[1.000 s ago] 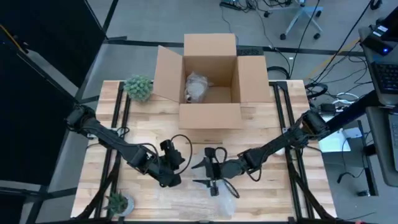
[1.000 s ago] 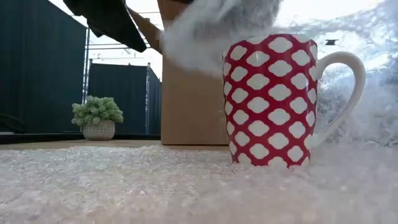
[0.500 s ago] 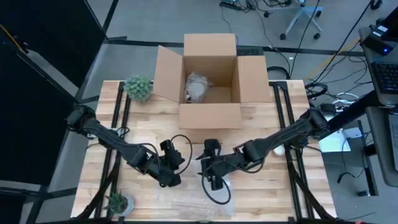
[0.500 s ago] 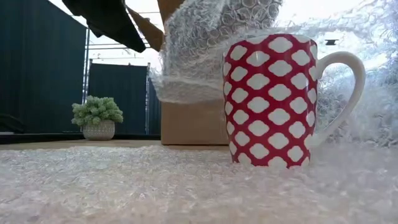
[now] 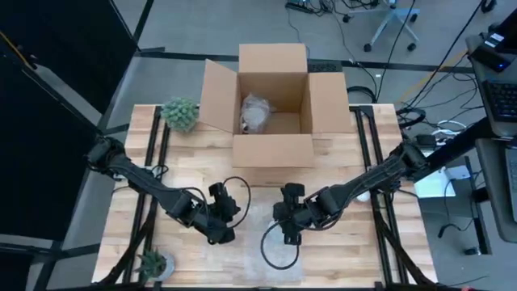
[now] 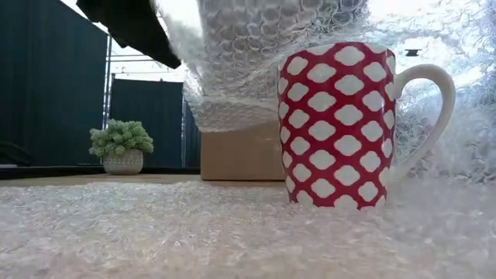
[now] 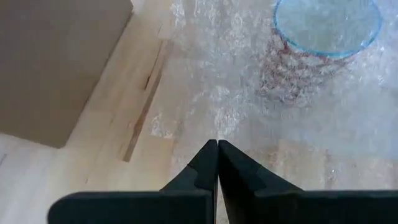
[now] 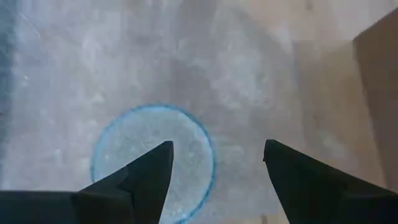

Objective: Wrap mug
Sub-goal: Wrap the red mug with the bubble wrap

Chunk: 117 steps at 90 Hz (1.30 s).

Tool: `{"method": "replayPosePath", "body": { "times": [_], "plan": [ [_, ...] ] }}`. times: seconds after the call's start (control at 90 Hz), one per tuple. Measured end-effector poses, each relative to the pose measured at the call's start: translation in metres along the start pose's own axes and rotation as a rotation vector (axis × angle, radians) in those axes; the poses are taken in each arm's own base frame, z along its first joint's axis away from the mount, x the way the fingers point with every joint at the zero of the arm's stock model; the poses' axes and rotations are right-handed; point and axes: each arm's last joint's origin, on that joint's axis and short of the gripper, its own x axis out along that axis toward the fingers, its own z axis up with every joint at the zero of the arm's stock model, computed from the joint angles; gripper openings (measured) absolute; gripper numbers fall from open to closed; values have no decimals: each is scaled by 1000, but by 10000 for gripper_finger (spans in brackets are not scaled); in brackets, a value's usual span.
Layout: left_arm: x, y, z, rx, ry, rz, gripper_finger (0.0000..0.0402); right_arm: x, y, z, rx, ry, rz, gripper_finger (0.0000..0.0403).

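Overhead, bubble wrap (image 6: 263, 62) drapes the red-and-white mug (image 6: 341, 124), unlabelled.

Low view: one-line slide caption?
Red-and-white patterned mug standing on bubble wrap, a raised flap draped over its rim, cardboard box behind.

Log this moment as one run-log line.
task: wrap mug | mug: upright on bubble wrap | wrap flap draped over mug | left gripper: shut, empty, beside wrap | right gripper: open above mug
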Motion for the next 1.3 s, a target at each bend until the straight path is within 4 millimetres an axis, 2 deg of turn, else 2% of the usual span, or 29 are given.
{"method": "replayPosePath", "body": {
  "times": [0.3,0.456,0.567,0.733,0.956,1.078,1.3],
  "plan": [
    [0,-2,2,-16,-21,-15,0,57,-2,-9,-6,128,-74,238],
    [0,-2,2,-17,-22,-15,0,77,-1,-12,-6,187,-41,238],
    [0,-2,3,-16,-23,-16,0,79,-1,-11,-2,183,-15,238],
    [8,-8,8,3,-78,-43,0,68,-2,-6,6,137,-5,238],
    [40,-30,5,60,-137,-81,0,66,-2,-4,1,110,-6,238],
    [49,-40,10,42,-210,-145,0,66,-2,-4,-14,104,-3,238],
    [78,-48,14,-4,-265,-266,0,66,-2,-2,-39,87,6,238]
  ]
}}
